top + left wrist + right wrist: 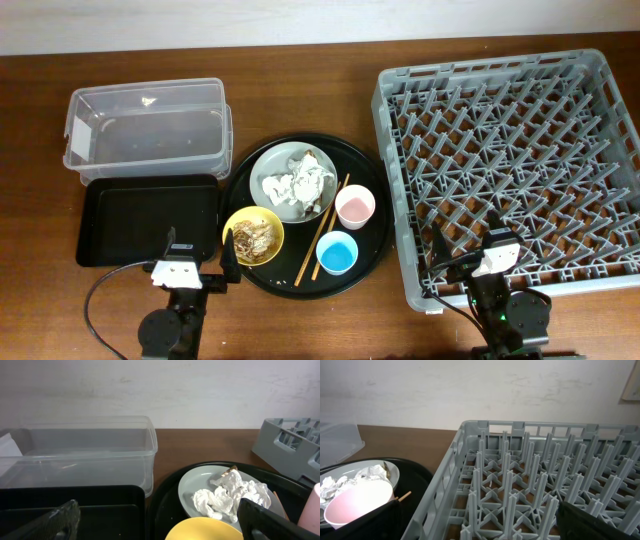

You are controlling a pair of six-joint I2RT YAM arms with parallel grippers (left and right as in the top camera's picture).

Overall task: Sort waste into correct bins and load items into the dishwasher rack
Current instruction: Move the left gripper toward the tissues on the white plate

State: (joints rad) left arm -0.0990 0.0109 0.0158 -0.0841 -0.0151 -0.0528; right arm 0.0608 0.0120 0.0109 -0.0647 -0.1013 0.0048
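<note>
A grey-green plate (268,170) holds white tissue wads (300,182) on the round black tray (300,280). A yellow bowl (253,236) holds brown food scraps. A pink cup (355,207), a blue cup (337,252) and two chopsticks (325,232) lie beside them. The clear tub (145,125) and the black rectangular tray (150,218) stand at the left. The grey rack (515,165) is at the right. My left gripper (200,252) is open and empty near the yellow bowl (205,530). My right gripper (475,240) is open and empty over the rack's (520,475) near edge.
The left wrist view shows the tub (90,455), the black tray (100,505), the plate (192,490) and tissue (227,495). The right wrist view shows the pink cup (357,500) and a chopstick tip (404,495). A white wall lies behind the brown table.
</note>
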